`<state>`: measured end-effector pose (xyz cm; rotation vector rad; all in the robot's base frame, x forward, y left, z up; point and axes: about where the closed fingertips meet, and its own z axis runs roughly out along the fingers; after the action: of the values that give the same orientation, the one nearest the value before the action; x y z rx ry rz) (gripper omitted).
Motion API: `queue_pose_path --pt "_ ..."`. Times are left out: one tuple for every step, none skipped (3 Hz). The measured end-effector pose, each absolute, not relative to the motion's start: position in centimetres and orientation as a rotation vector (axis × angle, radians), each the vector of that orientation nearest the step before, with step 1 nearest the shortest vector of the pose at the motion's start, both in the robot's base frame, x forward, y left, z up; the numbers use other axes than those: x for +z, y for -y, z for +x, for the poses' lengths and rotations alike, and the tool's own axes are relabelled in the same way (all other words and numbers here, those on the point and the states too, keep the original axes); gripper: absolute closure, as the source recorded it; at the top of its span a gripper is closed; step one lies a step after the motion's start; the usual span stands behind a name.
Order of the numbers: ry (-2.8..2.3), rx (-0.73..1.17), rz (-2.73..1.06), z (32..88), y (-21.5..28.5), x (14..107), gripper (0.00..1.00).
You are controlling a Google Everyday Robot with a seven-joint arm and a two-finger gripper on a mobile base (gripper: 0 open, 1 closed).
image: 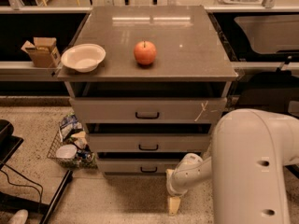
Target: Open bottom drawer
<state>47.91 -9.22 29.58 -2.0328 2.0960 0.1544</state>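
Note:
The bottom drawer is the lowest of three grey drawers in the cabinet, and its front sits flush and shut. Its small black handle is at the centre. My gripper hangs low near the floor, in front of the cabinet and just right of and below that handle, not touching it. The white forearm covers the drawer's right end. The middle drawer and the top drawer are shut as well.
A red apple and a white bowl sit on the cabinet top. A wire basket of packets stands on the floor to the left. A cardboard box is on the left shelf. My white arm housing fills the lower right.

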Motion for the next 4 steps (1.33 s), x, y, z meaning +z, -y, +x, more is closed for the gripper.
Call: queue_pose_path --pt "-2.103 0.056 -2.09 50.1 10.6 26.2 0.0" --pt "-2.127 -0.027 -2.096 51.8 12.1 23.5 0.0" --pt "-2.126 -0.063 -2.071 53.3 11.8 21.2 0.0" --pt "-2.112 -0.089 -2.05 54.8 11.0 19.9 0.0"
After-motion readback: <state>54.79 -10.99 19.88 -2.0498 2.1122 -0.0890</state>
